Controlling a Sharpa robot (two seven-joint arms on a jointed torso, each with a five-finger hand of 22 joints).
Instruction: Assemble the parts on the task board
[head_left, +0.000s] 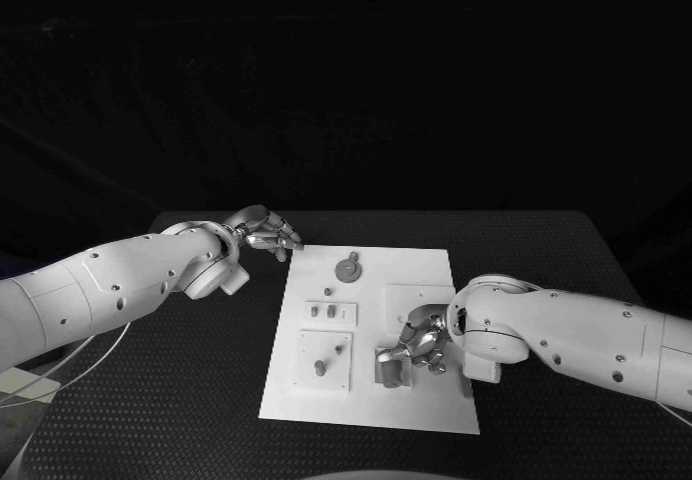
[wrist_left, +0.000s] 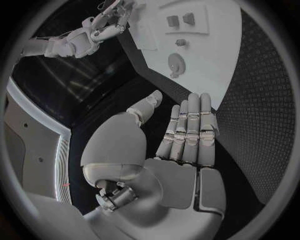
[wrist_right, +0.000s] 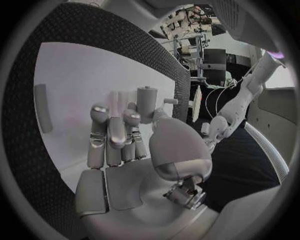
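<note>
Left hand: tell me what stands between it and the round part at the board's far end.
Nothing visible does. The left hand hovers open at the board's far left corner; bare board separates it from the round part.

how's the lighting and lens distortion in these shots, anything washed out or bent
Head view: the white task board is bright against the dark black table, and the room behind is nearly black. Left wrist view: fisheye bends the board's straight edges; the silver left hand is evenly lit. Right wrist view: the board looks pale and washed out behind the silver right hand, and the table edge curves strongly.
</note>
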